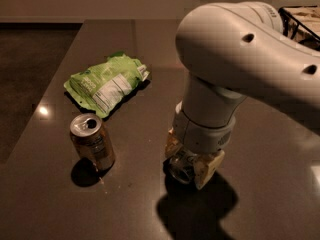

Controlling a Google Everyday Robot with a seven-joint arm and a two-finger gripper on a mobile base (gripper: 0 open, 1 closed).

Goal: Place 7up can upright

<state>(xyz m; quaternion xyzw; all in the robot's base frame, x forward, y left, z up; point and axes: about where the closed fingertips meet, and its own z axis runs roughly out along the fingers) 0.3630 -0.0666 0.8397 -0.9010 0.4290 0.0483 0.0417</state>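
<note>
My gripper (190, 160) points down at the dark table (135, 209), right of centre, under the big white arm. Its tan fingers (206, 169) are closing on either side of the 7up can (178, 168), a small silvery can low down, at or just above the table top. Most of the can is hidden by the fingers and wrist, but its round end faces me, so it lies on its side.
An orange-brown can (92, 143) stands upright to the left of the gripper. A green snack bag (106, 82) lies behind it. A dark wire basket (299, 21) sits at the far right edge. The table's left edge runs diagonally at the left.
</note>
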